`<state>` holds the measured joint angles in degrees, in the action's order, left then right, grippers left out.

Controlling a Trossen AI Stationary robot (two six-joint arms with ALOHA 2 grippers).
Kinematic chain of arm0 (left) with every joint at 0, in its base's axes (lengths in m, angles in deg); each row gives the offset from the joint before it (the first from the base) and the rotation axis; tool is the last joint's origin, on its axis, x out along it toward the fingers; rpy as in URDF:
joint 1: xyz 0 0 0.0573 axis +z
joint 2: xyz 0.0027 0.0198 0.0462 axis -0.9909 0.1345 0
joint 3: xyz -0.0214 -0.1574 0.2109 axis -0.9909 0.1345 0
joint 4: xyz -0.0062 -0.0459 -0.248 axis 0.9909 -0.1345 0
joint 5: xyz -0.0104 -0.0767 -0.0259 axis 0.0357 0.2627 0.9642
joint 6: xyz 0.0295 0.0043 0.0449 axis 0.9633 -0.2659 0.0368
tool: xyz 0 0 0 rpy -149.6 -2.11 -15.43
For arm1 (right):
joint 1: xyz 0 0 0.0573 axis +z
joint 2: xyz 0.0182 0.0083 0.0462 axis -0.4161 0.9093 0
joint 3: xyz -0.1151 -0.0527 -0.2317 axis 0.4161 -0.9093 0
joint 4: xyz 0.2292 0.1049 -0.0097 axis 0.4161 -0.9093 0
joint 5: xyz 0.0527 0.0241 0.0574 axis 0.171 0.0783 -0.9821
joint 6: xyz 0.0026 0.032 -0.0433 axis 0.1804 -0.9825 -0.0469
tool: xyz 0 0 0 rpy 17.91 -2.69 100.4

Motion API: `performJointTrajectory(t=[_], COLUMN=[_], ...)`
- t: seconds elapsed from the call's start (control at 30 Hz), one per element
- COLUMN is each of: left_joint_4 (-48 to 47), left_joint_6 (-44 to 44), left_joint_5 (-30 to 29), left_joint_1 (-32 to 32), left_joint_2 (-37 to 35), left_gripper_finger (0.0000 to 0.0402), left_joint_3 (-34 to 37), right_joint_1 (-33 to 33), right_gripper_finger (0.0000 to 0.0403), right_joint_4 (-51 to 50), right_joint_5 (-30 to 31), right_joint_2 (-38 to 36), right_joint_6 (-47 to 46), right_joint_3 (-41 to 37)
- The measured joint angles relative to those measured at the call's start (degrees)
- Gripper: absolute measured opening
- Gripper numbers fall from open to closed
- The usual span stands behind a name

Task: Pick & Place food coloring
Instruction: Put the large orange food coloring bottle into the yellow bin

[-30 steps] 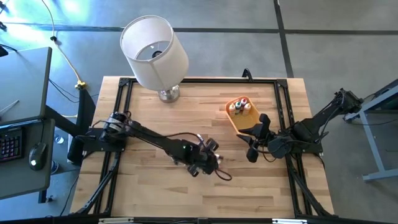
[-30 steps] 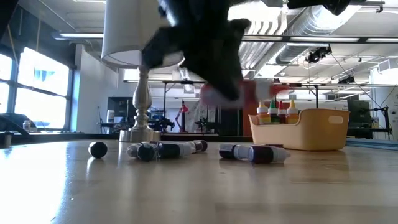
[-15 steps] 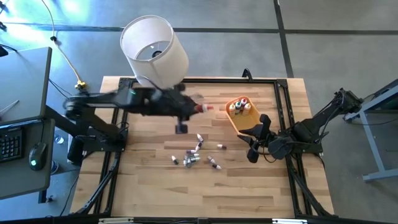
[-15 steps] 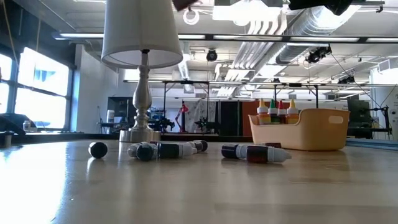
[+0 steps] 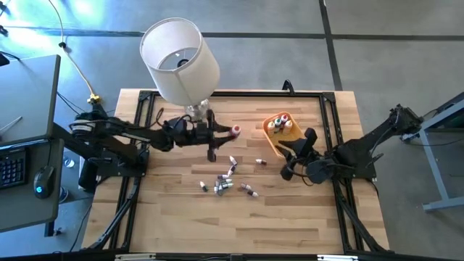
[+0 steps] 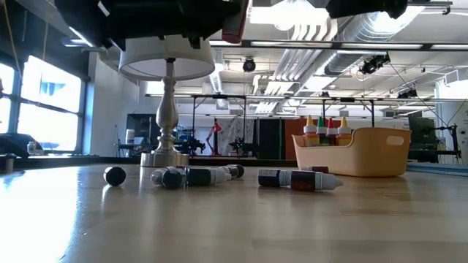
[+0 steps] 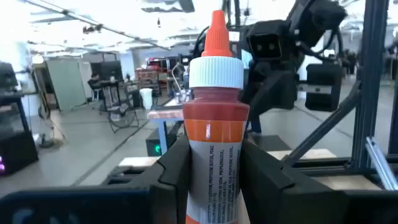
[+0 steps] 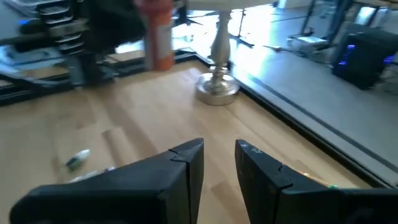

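Note:
My left gripper hangs high over the table's middle, near the lamp base, shut on a red food coloring bottle with a white collar and orange pointed cap. Several more bottles lie on their sides on the wood. A few bottles stand upright in the orange bowl. My right gripper hovers by the bowl's near side, open by a narrow gap and holding nothing. My left gripper pinches the red bottle by its labelled body, below the white collar, between the two fingers. The fingers reach level from the table's left, across the bottle. The bottle is lifted clear, its cap end pointing up.
A lamp with a white shade stands on a metal base at the far edge, just behind my left arm. A small bottle lies left of the bottle heap. Bare wood spans the near half of the table.
My left gripper has risen from the heap of bottles with the red bottle in its hold, swinging up and toward the far edge, near the lamp base. The bottle is now lifted clear and upright. My right gripper has shifted slightly toward the far edge.

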<state>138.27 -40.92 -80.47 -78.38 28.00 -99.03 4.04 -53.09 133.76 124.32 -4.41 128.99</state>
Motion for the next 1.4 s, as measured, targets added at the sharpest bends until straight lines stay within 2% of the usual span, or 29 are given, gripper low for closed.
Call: performJointTrajectory(t=[0.2,0.37,0.47,0.57,0.73,0.9,1.07,1.23,1.3,1.4], left_joint_4=[0.82,1.44,0.29,-0.35,-0.87,-0.88,-0.88,-0.84,-0.84,-1.10], left_joint_6=[-2.35,-6.55,-6.72,-6.73,-6.69,-6.71,-6.70,-6.65,-6.64,-6.56], left_joint_5=[-0.41,1.07,2.38,2.42,2.41,2.40,2.40,2.40,2.40,2.38], left_joint_1=[-0.17,-0.16,-0.17,-0.17,-0.17,-0.17,-0.17,-0.17,-0.17,-0.17], left_joint_2=[4.39,5.14,5.25,5.25,5.25,5.25,5.25,5.25,5.25,5.25], left_gripper_finger=[0.0128,0.0132,0.0133,0.0133,0.0134,0.0134,0.0134,0.0134,0.0134,0.0134], left_joint_3=[-0.63,-2.31,-2.15,-2.15,-2.15,-2.15,-2.15,-2.15,-2.15,-2.15], right_joint_1=[-6.72,-11.22,-13.20,-13.04,-10.32,-8.86,-9.66,-12.91,-14.14,-16.03], right_gripper_finger=[0.0085,0.0085,0.0084,0.0084,0.0085,0.0085,0.0085,0.0073,0.0069,0.0070], right_joint_4=[4.28,4.57,9.31,17.09,27.00,28.94,31.29,33.38,35.05,36.08], right_joint_5=[-0.50,-5.85,-7.84,-9.84,-16.45,-21.90,-22.10,-35.85,-37.41,-36.32], right_joint_2=[5.59,9.06,9.56,9.41,9.43,9.43,9.43,9.43,9.43,9.43], right_joint_6=[2.27,0.73,5.94,14.66,25.13,30.25,37.12,41.89,39.20,38.26], right_joint_3=[0.00,-0.01,-0.09,-0.07,-0.07,-0.02,-0.02,0.00,0.00,0.00])
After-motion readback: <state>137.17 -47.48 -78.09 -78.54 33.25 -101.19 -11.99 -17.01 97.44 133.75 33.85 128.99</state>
